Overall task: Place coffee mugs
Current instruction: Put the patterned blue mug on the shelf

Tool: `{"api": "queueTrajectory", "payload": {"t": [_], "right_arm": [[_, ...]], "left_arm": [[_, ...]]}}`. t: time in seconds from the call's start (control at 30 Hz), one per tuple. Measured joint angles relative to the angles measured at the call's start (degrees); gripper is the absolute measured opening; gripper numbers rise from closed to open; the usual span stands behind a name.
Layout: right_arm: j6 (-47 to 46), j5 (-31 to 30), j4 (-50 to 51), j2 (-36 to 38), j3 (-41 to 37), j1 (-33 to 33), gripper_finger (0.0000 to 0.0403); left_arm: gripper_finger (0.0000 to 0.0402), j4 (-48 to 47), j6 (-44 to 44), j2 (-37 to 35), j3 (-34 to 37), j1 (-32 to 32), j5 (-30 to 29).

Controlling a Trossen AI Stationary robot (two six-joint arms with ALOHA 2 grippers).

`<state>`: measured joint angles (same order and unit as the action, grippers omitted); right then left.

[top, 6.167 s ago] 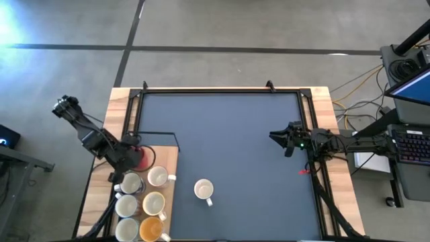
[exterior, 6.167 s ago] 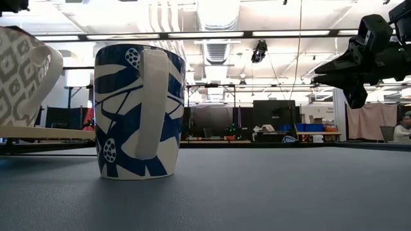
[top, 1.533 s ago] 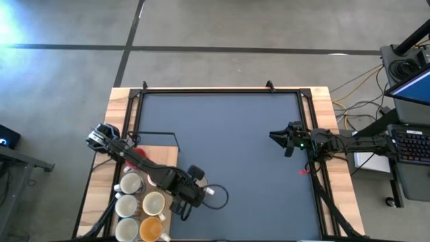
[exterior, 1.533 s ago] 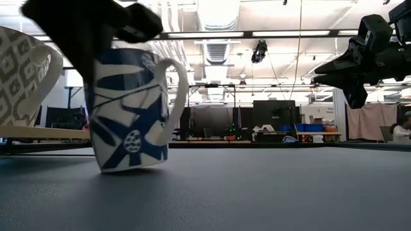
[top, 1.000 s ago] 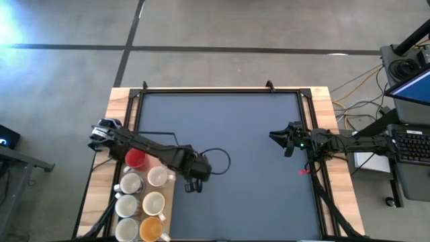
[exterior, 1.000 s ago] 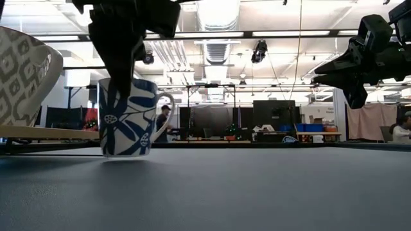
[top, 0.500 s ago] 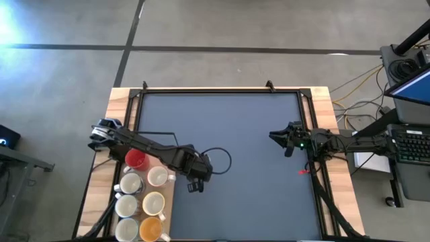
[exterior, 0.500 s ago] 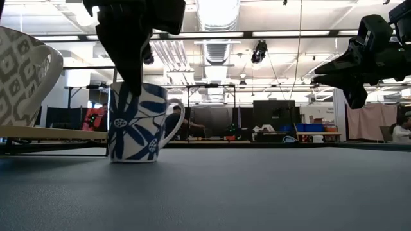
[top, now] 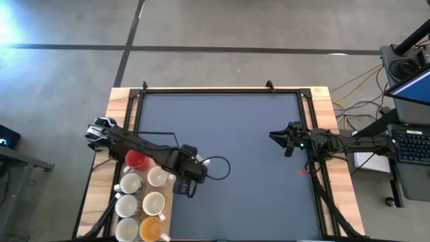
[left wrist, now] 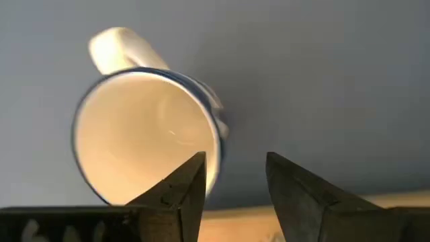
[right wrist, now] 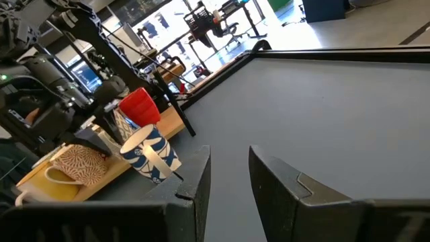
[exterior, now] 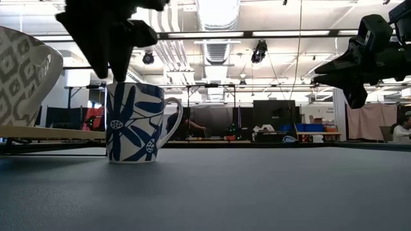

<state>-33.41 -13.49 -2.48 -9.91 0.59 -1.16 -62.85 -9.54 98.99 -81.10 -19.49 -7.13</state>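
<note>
A blue-and-white patterned mug [top: 215, 168] stands upright on its base on the dark mat, left of the middle, its handle toward the table's right; it also shows in the low view [exterior: 133, 122] and the left wrist view [left wrist: 141, 128]. My left gripper [top: 193, 176] is open and empty, above the mug and just to its left [exterior: 112, 70], touching nothing [left wrist: 232, 181]. My right gripper [top: 279, 138] is open and empty, raised at the table's right side [right wrist: 228, 175].
A wooden board [top: 171, 154] at the near left corner holds a red mug [top: 136, 159], several white mugs [top: 131, 183] and an orange mug [top: 151, 228]. A grey-patterned mug [exterior: 22, 70] stands close at the low view's left. The mat's middle and far part are bare.
My left gripper has set the blue-and-white mug down flat on the mat, let go of its rim, and drawn back up and toward the table's left near corner. The mug stays upright where it was put.
</note>
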Motion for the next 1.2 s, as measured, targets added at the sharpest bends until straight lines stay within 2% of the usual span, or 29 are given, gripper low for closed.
{"api": "queueTrajectory", "payload": {"t": [0.3,0.47,0.6,0.73,0.97,1.2], "right_arm": [[0.0,0.0,0.0,0.0,0.0,0.0,0.0091],[0.0,0.0,0.0,0.0,0.0,0.0,0.0091],[0.0,0.0,0.0,0.0,0.0,0.0,0.0091],[0.0,0.0,0.0,0.0,0.0,0.0,0.0091],[0.0,0.0,0.0,0.0,0.0,0.0,0.0091],[0.0,0.0,0.0,0.0,0.0,0.0,0.0091]], "left_arm": [[0.0139,-1.6,19.4,-1.3,1.1,0.0,0.2],[0.0139,0.0,23.5,-1.1,3.9,0.1,0.4],[0.0132,3.6,23.9,-1.1,6.4,0.2,-0.7],[0.0109,6.1,20.4,-0.9,7.8,0.2,-0.7],[0.0014,6.9,17.5,-1.0,7.7,0.3,-0.3],[0.0009,3.0,16.5,-1.1,5.4,0.2,0.9]]}}
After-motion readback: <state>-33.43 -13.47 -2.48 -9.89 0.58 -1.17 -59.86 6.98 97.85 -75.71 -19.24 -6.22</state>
